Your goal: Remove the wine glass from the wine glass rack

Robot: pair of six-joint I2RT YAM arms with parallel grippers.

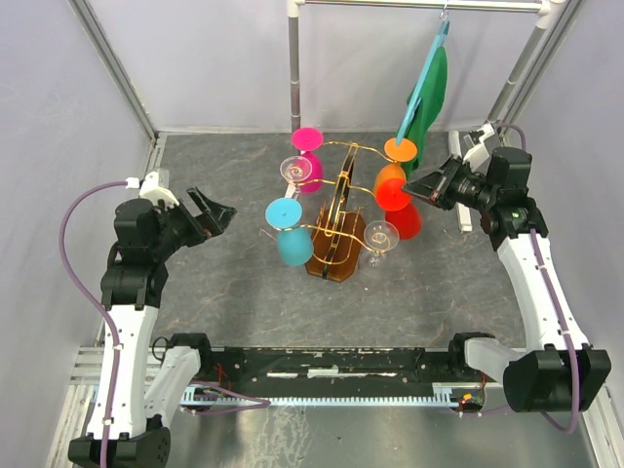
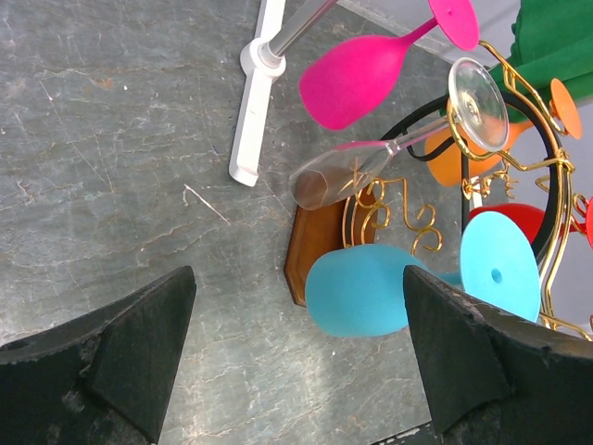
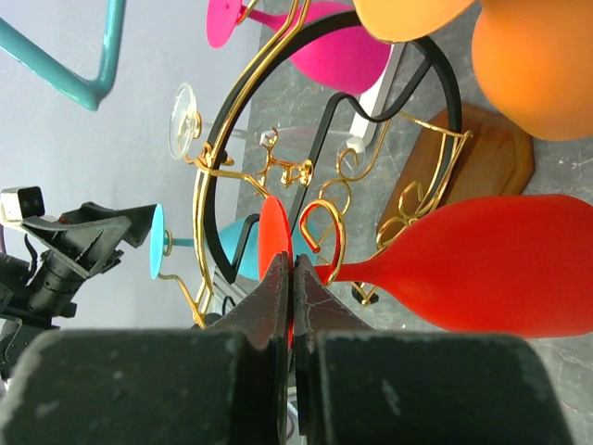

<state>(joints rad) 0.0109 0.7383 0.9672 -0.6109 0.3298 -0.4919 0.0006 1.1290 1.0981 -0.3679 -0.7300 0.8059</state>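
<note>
The right gripper [image 3: 293, 269] is hiding part of the red wine glass [image 3: 482, 264] at its foot. Frame edges are cutting off the orange glass [image 3: 537, 65] and the wine glass rack [image 3: 482, 158].

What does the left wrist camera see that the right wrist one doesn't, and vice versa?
Only the left wrist view: a green cloth at the corner. Only the right wrist view: the right gripper shut on the foot of the red wine glass, and a teal hanger. Both: the wine glass rack, pink glass, blue glass.

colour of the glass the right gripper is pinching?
Red; the wine glass shows best in right wrist view.
</note>
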